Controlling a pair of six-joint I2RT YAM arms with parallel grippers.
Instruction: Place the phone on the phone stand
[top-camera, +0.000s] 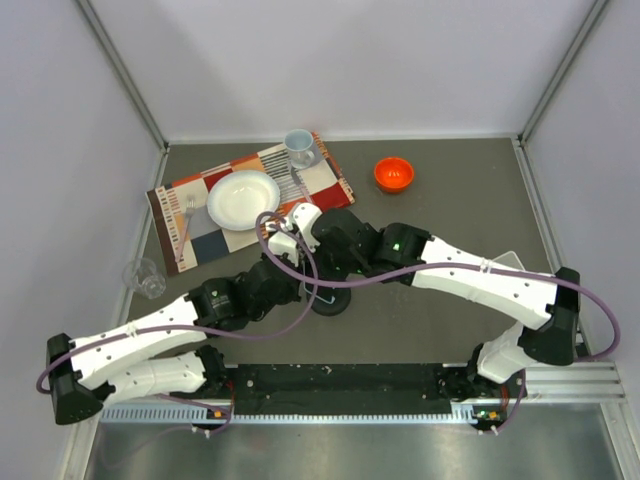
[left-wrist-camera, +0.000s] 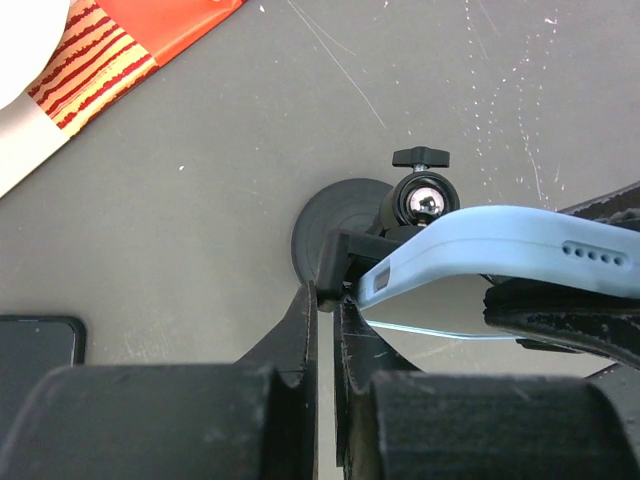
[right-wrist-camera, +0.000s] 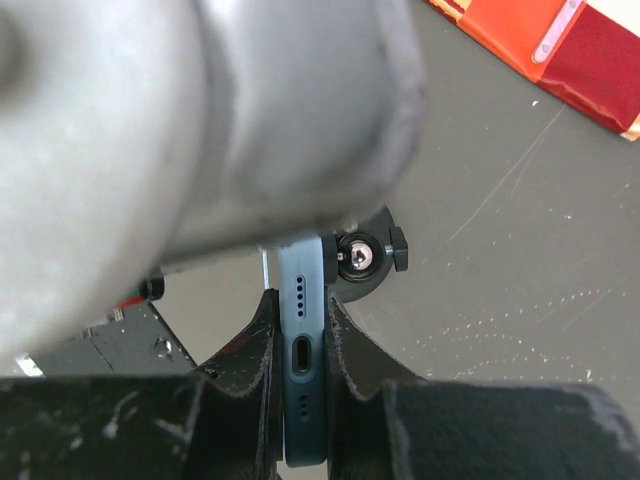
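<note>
The phone (right-wrist-camera: 300, 345), in a light blue case, stands on edge between my right gripper's (right-wrist-camera: 300, 300) fingers, which are shut on it, port end toward the camera. In the left wrist view the phone (left-wrist-camera: 500, 245) lies tilted above the table, one corner against the phone stand's black bracket (left-wrist-camera: 335, 258). My left gripper (left-wrist-camera: 328, 295) is shut on that bracket. The stand has a round black base (left-wrist-camera: 335, 222) and a ball joint (left-wrist-camera: 425, 200). In the top view both arms meet over the stand base (top-camera: 330, 302) and partly hide the phone.
A patterned placemat (top-camera: 330, 180) at the back left holds a white plate (top-camera: 243, 198), a fork and a cup (top-camera: 299, 147). An orange bowl (top-camera: 394, 173) sits at the back. A clear glass (top-camera: 146, 278) stands at the left. A dark flat device (left-wrist-camera: 35, 360) lies near my left gripper.
</note>
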